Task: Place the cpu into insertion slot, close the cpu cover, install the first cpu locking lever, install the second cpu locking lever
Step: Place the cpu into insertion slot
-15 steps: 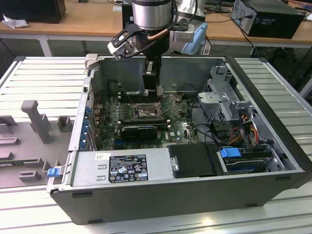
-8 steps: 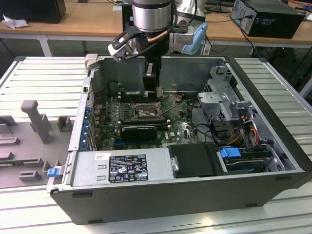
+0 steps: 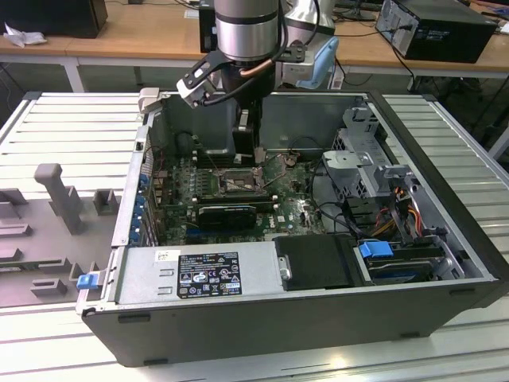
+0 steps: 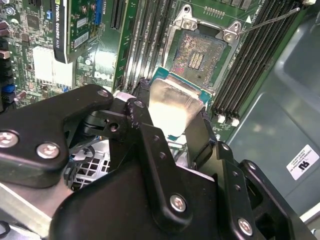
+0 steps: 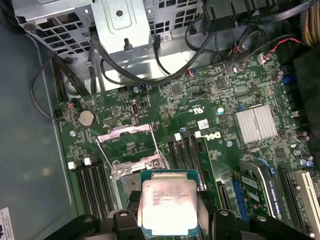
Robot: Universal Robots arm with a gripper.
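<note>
My gripper [image 5: 170, 219] is shut on the cpu [image 5: 167, 200], a small square chip with a pale silver top, pinched at two opposite edges by the black fingers [image 5: 124, 220]. The chip hangs just above the green board, close beside the insertion slot [image 4: 200, 52], whose pin field lies bare. In the second wrist view the cpu [image 4: 175, 106] sits tilted between the fingers [image 4: 200, 131]. The cpu cover [image 5: 125, 136] stands swung up, off the socket. A thin wire locking lever [image 4: 270, 22] sticks up free. In the exterior view the gripper [image 3: 248, 151] is low inside the case over the socket [image 3: 237, 183].
Black memory slots [image 5: 92, 180] flank the socket on both sides. A finned heat sink [image 5: 255, 122], a graphics card [image 3: 227, 213], a metal drive cage [image 3: 358, 147] with loose cables and the power supply [image 3: 207, 274] sit around it. The case walls [image 3: 445, 183] enclose the board.
</note>
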